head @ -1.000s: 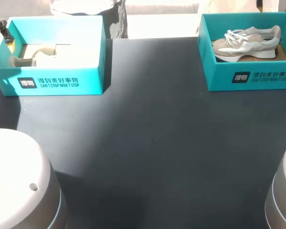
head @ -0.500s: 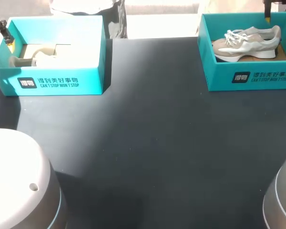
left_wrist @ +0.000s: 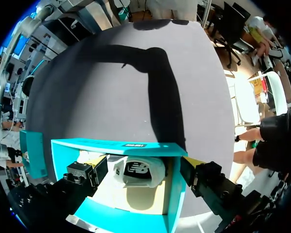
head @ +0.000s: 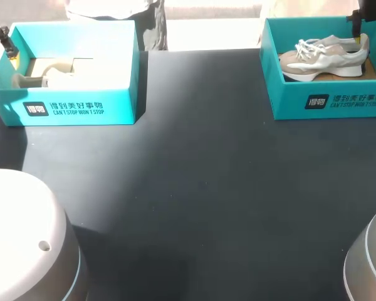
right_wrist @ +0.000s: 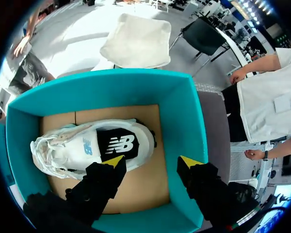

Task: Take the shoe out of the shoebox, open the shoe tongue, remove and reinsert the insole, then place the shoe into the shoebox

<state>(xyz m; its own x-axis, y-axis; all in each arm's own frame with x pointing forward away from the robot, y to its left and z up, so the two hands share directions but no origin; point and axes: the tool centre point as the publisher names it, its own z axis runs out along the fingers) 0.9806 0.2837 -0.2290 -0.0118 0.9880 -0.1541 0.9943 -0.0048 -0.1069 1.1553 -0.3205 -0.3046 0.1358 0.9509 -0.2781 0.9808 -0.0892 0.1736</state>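
Two teal shoeboxes stand at the table's far corners. The right shoebox (head: 326,103) holds a grey-and-white sneaker (head: 326,56) standing on its sole. My right gripper (head: 366,28) hangs over that sneaker's heel end. In the right wrist view the right gripper (right_wrist: 152,161) is open: one yellow tip is over the heel of the sneaker (right_wrist: 87,145), the other over the box's teal side wall. The left shoebox (head: 69,106) holds a pale shoe (head: 59,78), half hidden by its wall. My left gripper (left_wrist: 140,162) stands open, straddling the box above that shoe's heel (left_wrist: 138,172).
The black table (head: 207,175) stretches between the boxes. My arms' rounded white bases (head: 25,238) fill the near corners. The right box's walls (right_wrist: 184,116) close in around the right fingers.
My right gripper has come down into the head view over the right box's far corner, by the sneaker's heel. The left arm and both shoes have not moved.
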